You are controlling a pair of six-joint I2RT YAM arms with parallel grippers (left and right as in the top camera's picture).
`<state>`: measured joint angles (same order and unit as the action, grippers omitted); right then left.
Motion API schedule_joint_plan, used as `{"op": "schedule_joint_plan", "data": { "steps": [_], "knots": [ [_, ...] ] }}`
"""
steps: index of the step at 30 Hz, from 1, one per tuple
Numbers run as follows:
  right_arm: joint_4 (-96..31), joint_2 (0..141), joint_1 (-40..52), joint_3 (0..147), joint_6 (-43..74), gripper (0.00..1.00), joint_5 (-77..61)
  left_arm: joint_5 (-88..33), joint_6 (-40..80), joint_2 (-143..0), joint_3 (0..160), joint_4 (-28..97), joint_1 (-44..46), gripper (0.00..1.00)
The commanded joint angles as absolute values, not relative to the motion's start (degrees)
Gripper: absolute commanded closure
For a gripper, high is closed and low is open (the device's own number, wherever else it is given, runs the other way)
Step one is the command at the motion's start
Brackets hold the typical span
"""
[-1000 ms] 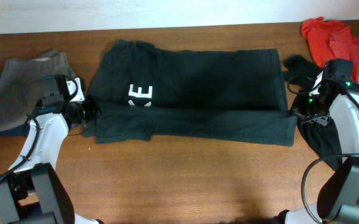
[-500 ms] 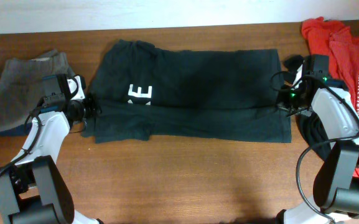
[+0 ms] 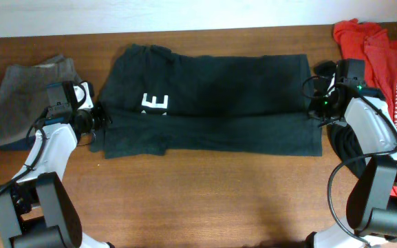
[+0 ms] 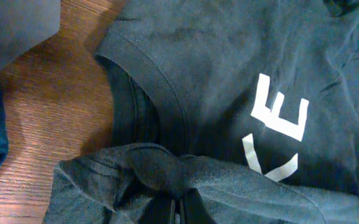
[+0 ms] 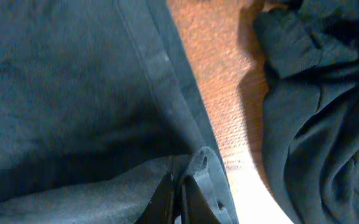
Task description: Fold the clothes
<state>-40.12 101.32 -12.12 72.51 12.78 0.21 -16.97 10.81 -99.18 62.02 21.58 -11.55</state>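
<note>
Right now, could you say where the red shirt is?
The red shirt lies back right on the table in the overhead view, beyond the right pincer.

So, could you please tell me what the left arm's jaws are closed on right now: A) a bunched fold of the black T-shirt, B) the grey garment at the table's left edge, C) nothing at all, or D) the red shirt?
A: the left wrist view shows the left gripper with its jaws closed on a bunched fold of the black T-shirt, while the grey garment lies apart, across bare wood.
</note>
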Motion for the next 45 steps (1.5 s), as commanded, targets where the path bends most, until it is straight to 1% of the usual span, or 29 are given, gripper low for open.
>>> {"op": "schedule_joint_plan", "data": {
  "steps": [1, 10, 11, 12, 13, 14, 15, 17, 18, 19, 24, 31, 35, 40, 41, 45],
  "knots": [
    [-39.11, 101.65, -12.01, 72.64, 13.98, 0.96, 2.22, -15.18, 11.31, -100.07, 62.15, 21.21, -11.33, 1.0],
    [-37.26, 101.65, -12.01, 72.64, 13.98, 0.95, 2.17, -15.18, 11.31, -100.42, 62.15, 20.49, -11.33, 1.0],
    [-37.17, 101.65, -12.01, 72.64, 13.98, 0.94, 2.13, -15.18, 11.31, -100.42, 62.15, 20.29, -11.33, 0.98],
    [-37.06, 101.65, -12.01, 72.64, 13.98, 0.94, 2.11, -15.18, 11.31, -100.42, 62.15, 20.16, -11.33, 0.94],
    [-36.99, 101.65, -12.01, 72.64, 13.98, 0.9, 1.96, -15.18, 11.31, -100.42, 62.15, 20.14, -11.33, 0.86],
    [-36.99, 101.65, -11.99, 72.64, 13.98, 0.85, 1.98, -15.18, 11.31, -100.42, 62.15, 20.12, -11.33, 0.79],
    [-36.99, 101.65, -11.99, 72.64, 13.98, 0.77, 1.98, -15.18, 11.31, -100.42, 62.15, 20.14, -11.33, 0.69],
    [-36.99, 101.65, -12.01, 72.64, 13.98, 0.68, 1.98, -15.18, 11.31, -100.42, 62.15, 20.18, -11.33, 0.54],
    [-37.01, 101.65, -12.01, 72.64, 13.96, 0.64, 1.98, -15.18, 11.31, -100.42, 62.15, 20.23, -11.33, 0.52],
    [-37.06, 101.65, -12.01, 72.64, 13.98, 0.62, 1.98, -15.18, 11.31, -100.42, 62.15, 20.62, -11.33, 0.48],
    [-38.44, 101.65, -12.01, 72.51, 13.96, 0.61, 1.96, -15.18, 11.27, -100.42, 62.15, 24.51, -11.33, 0.47],
    [-45.87, 101.65, -12.01, 72.51, 13.96, 0.6, 2.0, -15.14, 10.41, -100.42, 62.08, 30.89, -11.33, 0.46],
    [-48.73, 101.65, -12.01, 72.51, 13.93, 0.6, 2.02, -12.51, 9.37, -100.42, 62.06, 33.19, -11.33, 0.46],
    [-49.32, 101.65, -12.01, 72.51, 13.93, 0.59, 2.02, -10.68, 9.37, -100.42, 62.04, 34.3, -11.33, 0.47],
    [-49.34, 101.65, -12.01, 72.51, 13.96, 0.59, 2.0, -10.7, 9.37, -100.42, 62.04, 34.41, -11.33, 0.48],
    [-49.36, 101.65, -12.01, 72.51, 13.96, 0.59, 2.02, -10.68, 9.37, -100.42, 61.95, 35.48, -11.33, 0.61]
  ]
}}
